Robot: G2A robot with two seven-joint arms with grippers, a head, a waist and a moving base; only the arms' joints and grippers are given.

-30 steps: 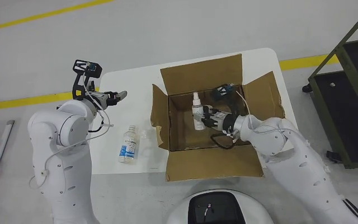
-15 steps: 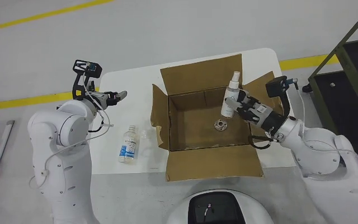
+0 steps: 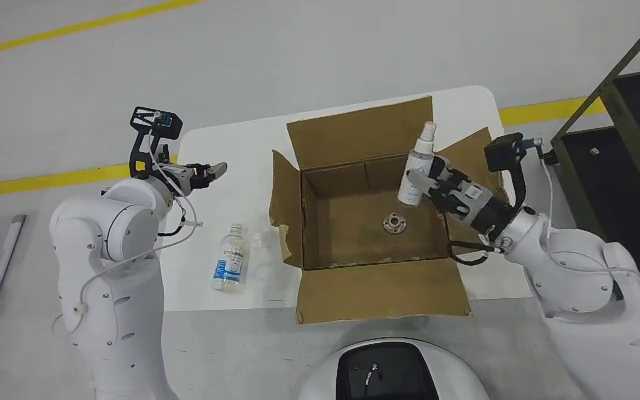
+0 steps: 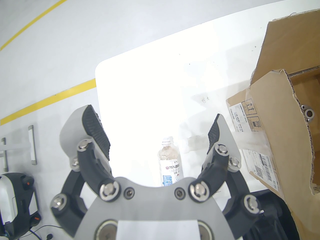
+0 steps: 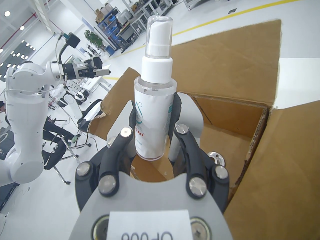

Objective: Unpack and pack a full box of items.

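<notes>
An open cardboard box (image 3: 330, 232) stands in the middle of the white table (image 3: 235, 150). My right gripper (image 3: 428, 183) is shut on a white spray bottle (image 3: 417, 168), held upright above the box's right wall; the spray bottle (image 5: 153, 96) has a clear cap. On the box floor lies a small round metal part (image 3: 394, 222). A clear bottle with a blue label (image 3: 230, 258) lies on the table left of the box. My left gripper (image 3: 208, 172) hangs open above the table's left side, with the clear bottle (image 4: 170, 162) some way off from it.
The box flaps (image 3: 362, 128) are folded outward on all sides. A green metal rack (image 3: 600, 170) stands on the floor to the right of the table. Yellow lines (image 3: 50, 178) run along the floor.
My right gripper has lifted the spray bottle out of the box, up and to the right. The left arm has kept still.
</notes>
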